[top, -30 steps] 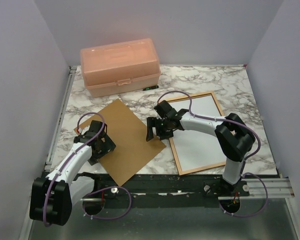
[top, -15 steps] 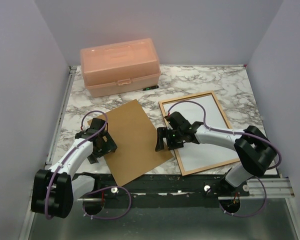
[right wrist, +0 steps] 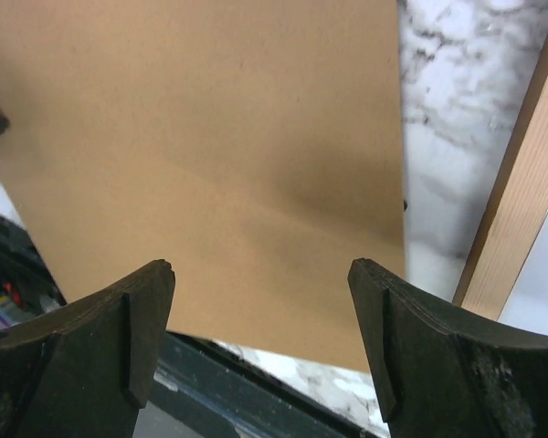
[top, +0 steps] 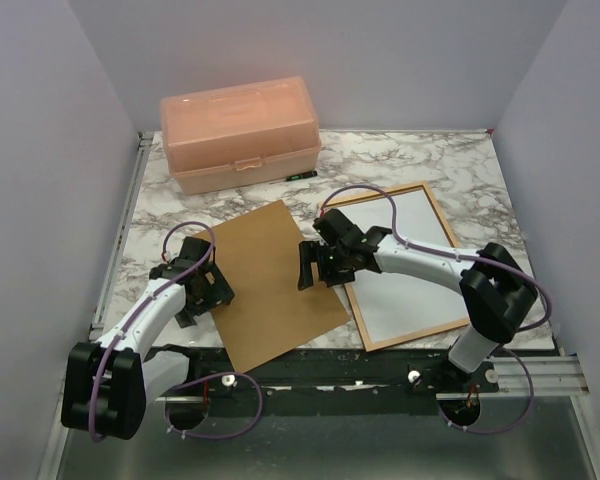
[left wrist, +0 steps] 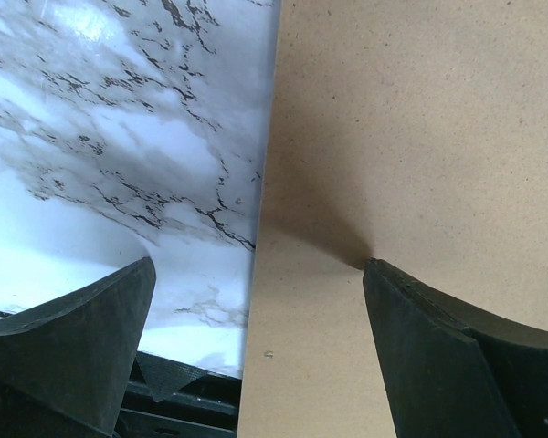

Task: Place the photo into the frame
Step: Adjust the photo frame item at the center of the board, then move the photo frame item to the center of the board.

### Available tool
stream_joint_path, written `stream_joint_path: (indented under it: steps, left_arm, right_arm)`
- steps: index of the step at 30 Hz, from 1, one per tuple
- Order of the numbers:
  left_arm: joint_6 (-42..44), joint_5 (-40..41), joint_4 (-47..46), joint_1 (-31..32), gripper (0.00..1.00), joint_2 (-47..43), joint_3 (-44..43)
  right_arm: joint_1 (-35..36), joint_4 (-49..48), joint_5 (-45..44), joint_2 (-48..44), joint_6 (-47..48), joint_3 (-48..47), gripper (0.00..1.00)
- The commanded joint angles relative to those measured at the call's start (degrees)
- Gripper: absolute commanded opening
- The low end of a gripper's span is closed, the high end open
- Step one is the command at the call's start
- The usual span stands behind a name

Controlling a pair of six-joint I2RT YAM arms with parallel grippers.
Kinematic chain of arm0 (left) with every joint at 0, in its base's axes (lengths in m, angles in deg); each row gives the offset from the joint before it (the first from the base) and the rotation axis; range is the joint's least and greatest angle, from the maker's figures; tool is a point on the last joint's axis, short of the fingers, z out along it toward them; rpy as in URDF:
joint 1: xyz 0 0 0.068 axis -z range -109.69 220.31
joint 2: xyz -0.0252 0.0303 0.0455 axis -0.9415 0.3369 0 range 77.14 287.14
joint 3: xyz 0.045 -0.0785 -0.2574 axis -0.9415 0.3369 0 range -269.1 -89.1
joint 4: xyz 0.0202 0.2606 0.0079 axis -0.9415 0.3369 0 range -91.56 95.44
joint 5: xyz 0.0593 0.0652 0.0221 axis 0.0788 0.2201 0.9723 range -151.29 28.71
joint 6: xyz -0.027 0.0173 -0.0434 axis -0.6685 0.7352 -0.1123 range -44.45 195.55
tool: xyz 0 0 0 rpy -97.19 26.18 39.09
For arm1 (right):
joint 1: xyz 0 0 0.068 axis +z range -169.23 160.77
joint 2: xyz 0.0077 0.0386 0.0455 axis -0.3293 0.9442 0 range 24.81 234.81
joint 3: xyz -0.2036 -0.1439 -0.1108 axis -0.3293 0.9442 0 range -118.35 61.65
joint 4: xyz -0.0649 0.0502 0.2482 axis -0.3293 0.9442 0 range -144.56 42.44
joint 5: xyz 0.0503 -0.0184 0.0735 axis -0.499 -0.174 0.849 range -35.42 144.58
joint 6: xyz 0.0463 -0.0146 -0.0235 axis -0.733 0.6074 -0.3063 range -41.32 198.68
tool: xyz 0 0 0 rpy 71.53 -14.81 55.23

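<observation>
The marble table (top: 430, 165) carries a pink plastic box (top: 240, 130) at its far-left corner. A brown backing board (top: 270, 290) lies askew at centre-left, and its near corner projects past the table's near edge. The frame (right wrist: 521, 182) lies flat near the right edge. The photo (top: 410, 300) rests inside it, white side up. The left gripper (left wrist: 256, 310) straddles the board's left edge, jaws fully spread and empty. The right gripper (right wrist: 260, 319) hangs above the board's right edge, jaws wide apart and empty.

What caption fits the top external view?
Both open, left gripper and right gripper flank the backing board beside the frame.
</observation>
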Motion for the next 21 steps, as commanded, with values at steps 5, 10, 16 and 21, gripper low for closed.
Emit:
stream_joint_path:
  steps: [5, 10, 16, 21]
  left_arm:
    - [-0.17, -5.22, -8.41, 0.33, 0.97, 0.89, 2.10]
    - [0.64, -8.20, -9.61, 0.33, 0.94, 0.77, 2.25]
    - [0.96, -10.27, -10.79, 0.34, 0.90, 1.55, 1.58]
    - [0.00, -11.45, -12.32, 0.50, 0.90, 2.72, 3.04]
  right_arm:
    - [-2.70, 2.19, -7.00, 7.88, 1.35, -4.87, 0.86]
    - [-4.56, 1.76, -7.18, 10.57, 0.97, -6.03, 0.86]
    - [-4.66, 1.45, -5.48, 12.36, 1.44, -6.73, 0.86]
    - [-4.66, -0.43, -1.27, 13.26, 1.44, -5.20, 0.86]
